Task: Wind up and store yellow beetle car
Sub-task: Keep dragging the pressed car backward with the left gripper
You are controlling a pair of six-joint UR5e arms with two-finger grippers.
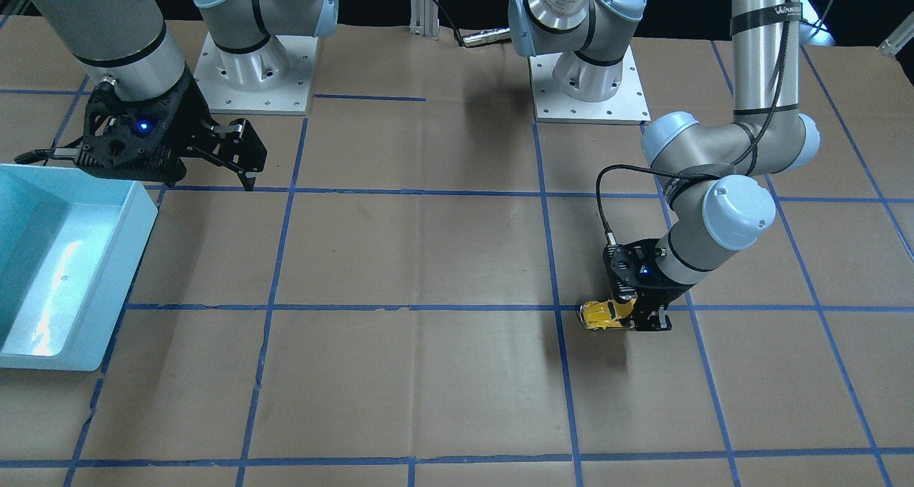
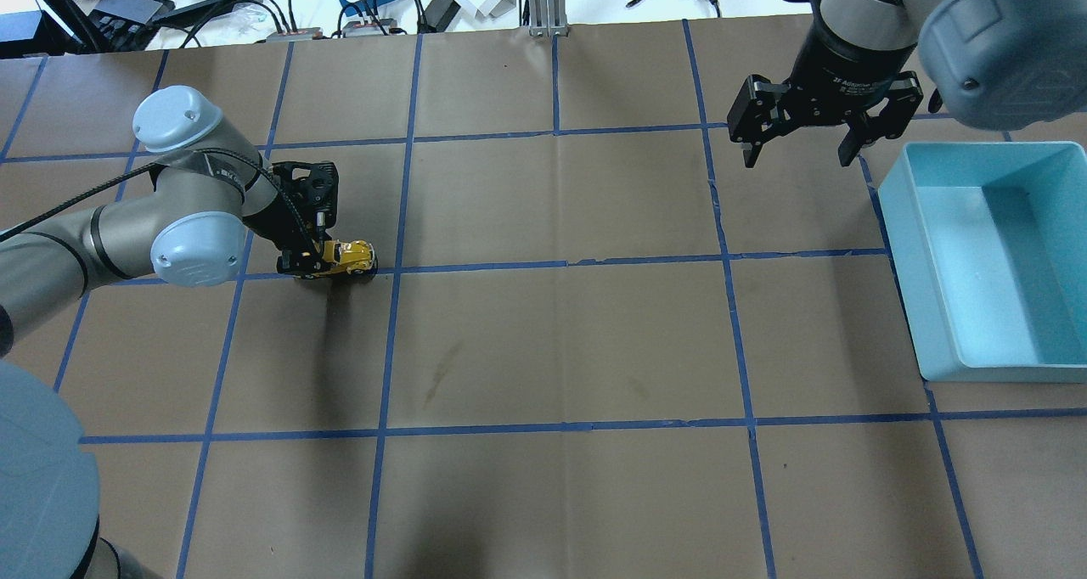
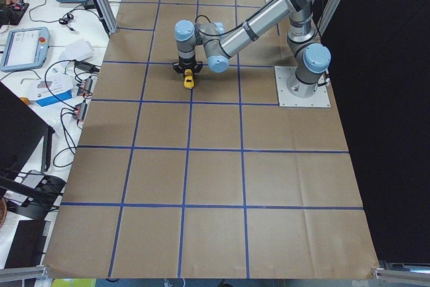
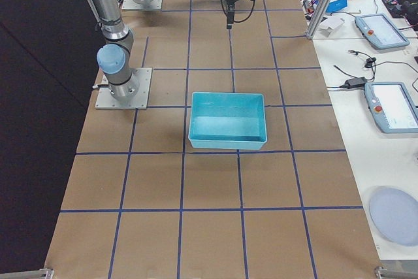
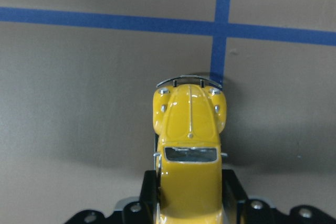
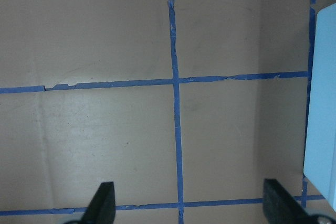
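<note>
The yellow beetle car (image 2: 346, 257) sits low at the table on a blue tape line, held by its rear between the fingers of my left gripper (image 2: 312, 261). It also shows in the front-facing view (image 1: 605, 315), the left side view (image 3: 189, 80) and the left wrist view (image 5: 190, 150), nose pointing away from the wrist. My left gripper (image 1: 643, 319) is shut on the car. My right gripper (image 2: 796, 150) is open and empty, hovering above the table near the bin; its fingertips (image 6: 102, 203) show spread wide in the right wrist view.
A light blue bin (image 2: 1044, 163) stands at the table's right side in the overhead view, also in the front-facing view (image 1: 136, 216) and the right side view (image 4: 227, 140). Brown paper with blue tape grid (image 2: 560, 265) covers the table. Arm bases (image 1: 253, 73) are at the robot's edge.
</note>
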